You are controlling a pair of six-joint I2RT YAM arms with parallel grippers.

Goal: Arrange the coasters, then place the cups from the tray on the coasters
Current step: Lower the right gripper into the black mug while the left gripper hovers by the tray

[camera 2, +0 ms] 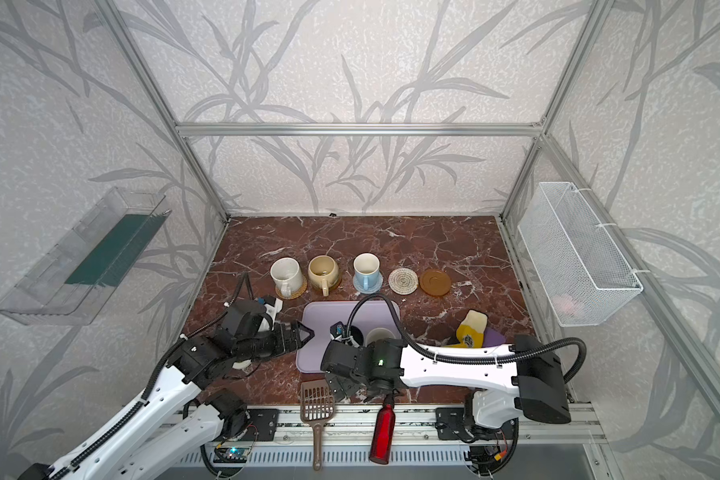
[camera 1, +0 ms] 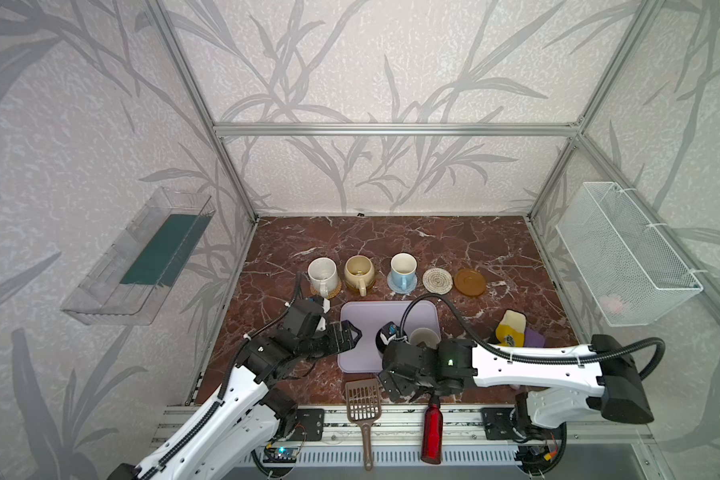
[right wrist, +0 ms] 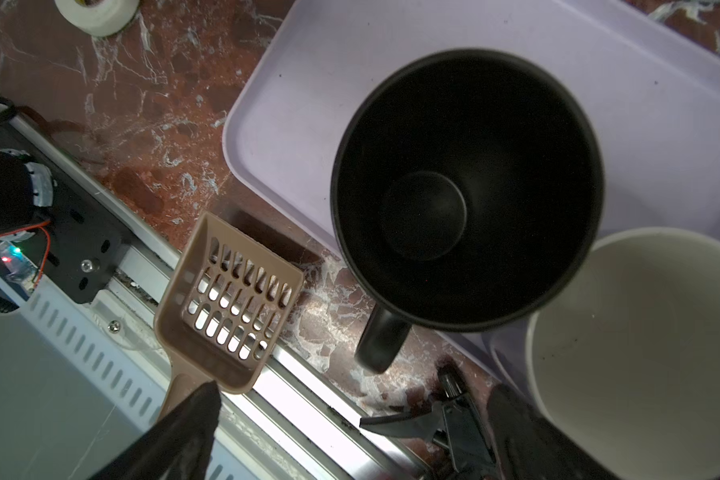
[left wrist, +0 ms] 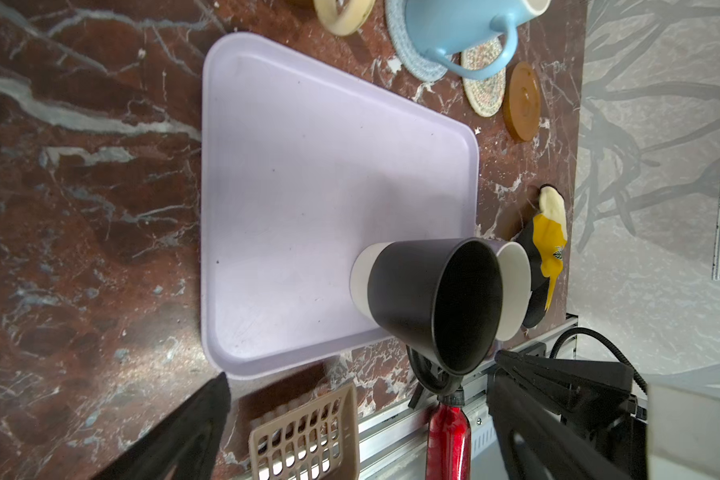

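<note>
In both top views a white cup, a beige-yellow cup and a light-blue cup stand in a row, each on a coaster. To their right lie a bare cream rope coaster and a bare amber coaster. The lavender tray holds a black cup and a lavender cup at its front right corner. My left gripper is open at the tray's left edge. My right gripper is open above the front of the black cup, near its handle.
A brown slotted scoop and a red bottle lie at the front edge. A yellow-and-cream cloth item sits right of the tray. A white tape roll lies front left. A wire basket and a clear bin hang on the side walls.
</note>
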